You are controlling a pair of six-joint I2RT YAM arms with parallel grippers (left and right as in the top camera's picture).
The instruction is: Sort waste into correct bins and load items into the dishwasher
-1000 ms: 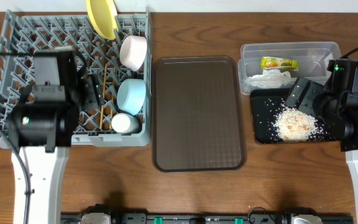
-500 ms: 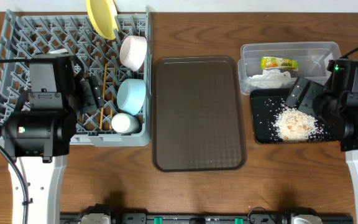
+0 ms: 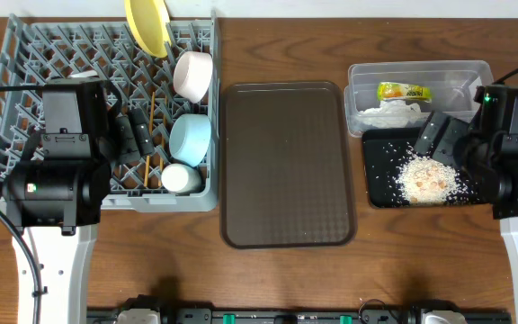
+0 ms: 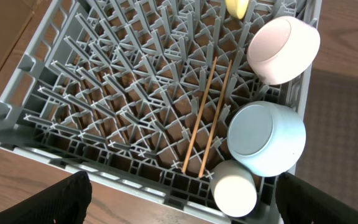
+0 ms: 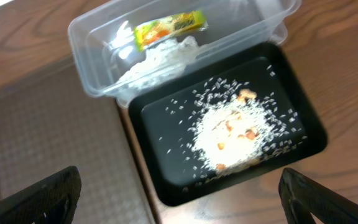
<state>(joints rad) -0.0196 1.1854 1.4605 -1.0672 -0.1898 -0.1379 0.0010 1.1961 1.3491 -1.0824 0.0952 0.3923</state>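
Since nothing seems left to sort, left gripper (image 4: pixel 182 205) and right gripper (image 5: pixel 182 202) hang spread, empty.
Chopsticks (image 4: pixel 201 115) lie between dishwasher (image 4: pixel 104 112) pegs; blue bowl (image 4: pixel 266 138), right, tips to drain.

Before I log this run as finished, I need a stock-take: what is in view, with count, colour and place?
dish rack: one, grey, table's left
plate: one, yellow, upright at the rack's far edge
white bowl: one, white, rack's right side
blue bowl: one, light blue, nearer than the white bowl
cup: one, pale, rack's near right corner
chopsticks: two, wooden, lying in the rack
serving tray: one, brown, centre
clear tub: one, far right
wrapper: one, green-orange, in the tub
tissue: one, white, in the tub
black tray: one, before the tub
food scraps: heap, whitish, in the black tray
table: one, brown wood
left fingers: two, black, apart, over the rack
right fingers: two, black, apart, over the black tray
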